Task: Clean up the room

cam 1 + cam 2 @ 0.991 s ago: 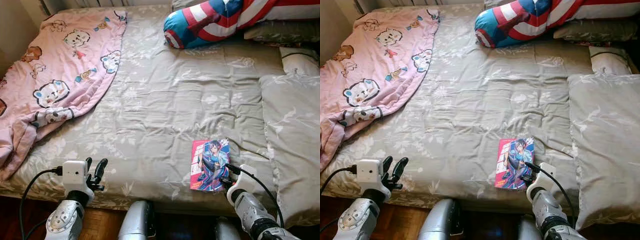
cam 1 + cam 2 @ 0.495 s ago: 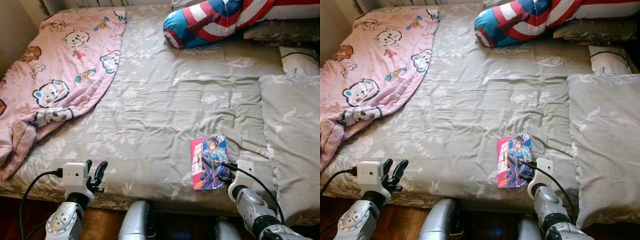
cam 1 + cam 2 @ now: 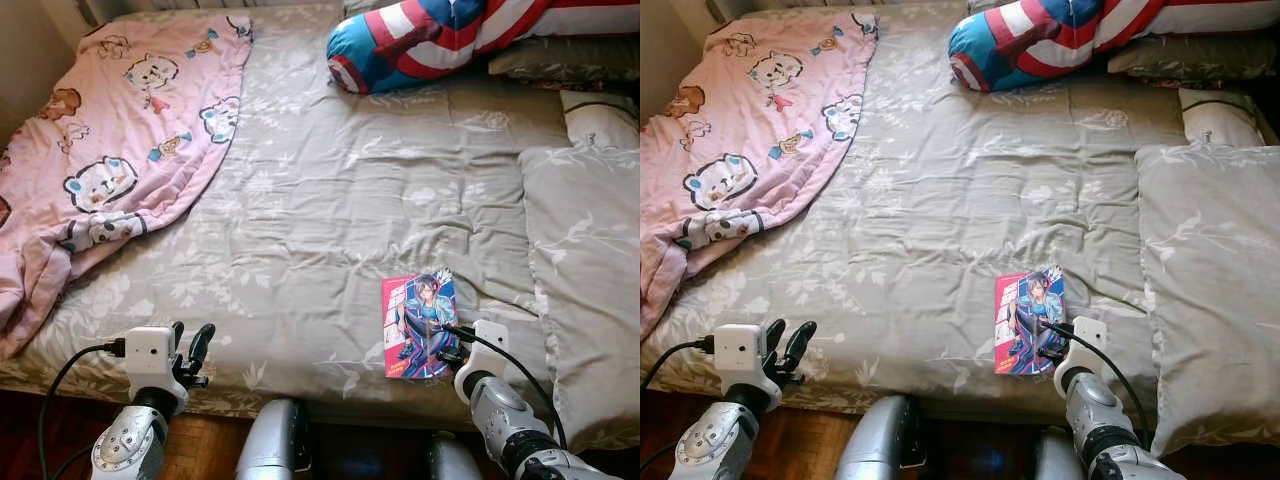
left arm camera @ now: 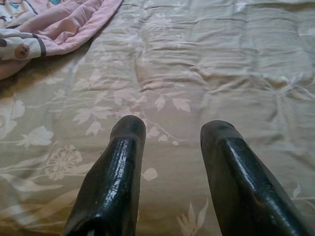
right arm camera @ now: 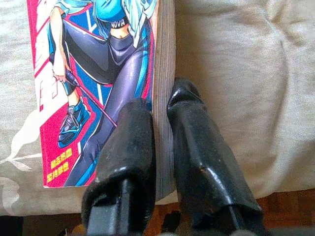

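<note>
On the bed [image 3: 330, 200], near its front edge: one comic book [image 3: 419, 325], pinched at its right edge by the right gripper [image 5: 160, 105].

From left to right lie one pink blanket [image 3: 110, 130] with cartoon animals, one striped red, white and blue bolster [image 3: 430, 35] at the far side, and grey pillows [image 3: 585, 270] on the right. One left gripper [image 3: 190, 340] hangs over the front left edge with its two fingers [image 4: 123, 162] spread apart, touching nothing. At the right, one finger lies on the book's cover, the other against its page edge, closed on the book, its right edge tilted up off the grey quilt.
</note>
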### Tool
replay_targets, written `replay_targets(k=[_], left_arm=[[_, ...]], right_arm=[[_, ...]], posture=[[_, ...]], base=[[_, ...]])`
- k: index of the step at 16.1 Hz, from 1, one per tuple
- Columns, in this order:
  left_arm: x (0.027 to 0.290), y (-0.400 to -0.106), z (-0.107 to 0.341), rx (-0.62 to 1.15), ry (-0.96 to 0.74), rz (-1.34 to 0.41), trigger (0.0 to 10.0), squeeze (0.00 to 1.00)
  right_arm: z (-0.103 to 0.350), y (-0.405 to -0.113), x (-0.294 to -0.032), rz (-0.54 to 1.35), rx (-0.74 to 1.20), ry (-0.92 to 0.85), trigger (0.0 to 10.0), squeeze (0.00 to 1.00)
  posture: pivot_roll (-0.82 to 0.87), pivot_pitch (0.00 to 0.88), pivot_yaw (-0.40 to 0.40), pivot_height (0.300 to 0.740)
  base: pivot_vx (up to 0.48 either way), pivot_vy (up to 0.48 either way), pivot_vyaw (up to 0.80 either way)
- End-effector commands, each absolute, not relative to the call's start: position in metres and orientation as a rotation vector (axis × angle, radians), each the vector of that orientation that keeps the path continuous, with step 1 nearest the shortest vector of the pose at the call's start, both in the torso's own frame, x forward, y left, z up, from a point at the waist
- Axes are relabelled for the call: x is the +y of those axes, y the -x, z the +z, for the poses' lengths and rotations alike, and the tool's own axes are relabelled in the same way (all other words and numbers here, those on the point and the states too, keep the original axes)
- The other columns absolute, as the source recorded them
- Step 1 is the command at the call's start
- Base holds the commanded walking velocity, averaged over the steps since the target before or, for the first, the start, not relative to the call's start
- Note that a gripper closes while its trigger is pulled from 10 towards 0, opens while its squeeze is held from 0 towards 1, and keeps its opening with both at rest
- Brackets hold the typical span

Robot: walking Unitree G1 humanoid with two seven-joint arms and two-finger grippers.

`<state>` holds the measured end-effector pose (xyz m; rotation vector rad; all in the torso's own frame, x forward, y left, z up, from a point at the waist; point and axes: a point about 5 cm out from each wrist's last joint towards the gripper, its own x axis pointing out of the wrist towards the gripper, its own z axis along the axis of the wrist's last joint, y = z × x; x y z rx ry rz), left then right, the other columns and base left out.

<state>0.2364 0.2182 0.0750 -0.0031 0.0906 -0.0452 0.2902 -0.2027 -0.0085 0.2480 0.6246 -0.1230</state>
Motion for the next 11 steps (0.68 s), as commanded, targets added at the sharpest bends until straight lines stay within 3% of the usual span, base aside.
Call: replay_targets(k=[1,2,3,5,6,7,8,11], left_arm=[[0.2215,-0.2315,0.0729,0.111,-0.013,-0.033,10.0,0.0],[0.2215,-0.2315,0.0729,0.111,-0.013,-0.032,10.0,0.0],[0.2213,-0.2316,0.0729,0.111,-0.013,-0.032,10.0,0.0],[0.2214,-0.2317,0.0728,0.112,-0.012,-0.032,10.0,0.0],[0.2215,-0.2319,0.0727,0.113,-0.012,-0.033,10.0,0.0],[0.2215,-0.2321,0.0728,0.112,-0.012,-0.033,10.0,0.0],[0.2211,-0.2324,0.073,0.111,-0.013,-0.033,10.0,0.0],[0.2205,-0.2329,0.0732,0.109,-0.011,-0.033,10.0,0.0]], right_arm=[[-0.0198,-0.2789,-0.201,-0.139,0.68,-0.264,10.0,0.0],[-0.0199,-0.2787,-0.201,-0.138,0.681,-0.262,10.0,0.14],[-0.0198,-0.2788,-0.2011,-0.137,0.679,-0.259,10.0,0.51],[-0.02,-0.2786,-0.2011,-0.139,0.679,-0.256,10.0,0.58],[-0.0201,-0.2784,-0.2013,-0.14,0.68,-0.253,10.0,0.48],[-0.0201,-0.2784,-0.2016,-0.141,0.68,-0.251,10.0,0.31],[-0.0202,-0.2781,-0.2026,-0.147,0.68,-0.245,10.0,0.0],[-0.02,-0.2778,-0.2053,-0.159,0.68,-0.24,10.0,0.0]], posture=[[0.16,0.262,0.085,0.654],[0.16,0.264,0.085,0.654],[0.16,0.264,0.085,0.654],[0.16,0.266,0.086,0.654],[0.16,0.266,0.086,0.654],[0.16,0.266,0.087,0.654],[0.16,0.266,0.087,0.654],[0.16,0.265,0.087,0.654]], base=[[0.0,0.0,0.0],[0.0,0.0,0.0],[0.0,0.0,0.0],[0.0,0.0,0.0],[0.0,0.0,0.0],[0.0,0.0,0.0],[0.0,0.0,0.0],[0.0,0.0,0.0]])
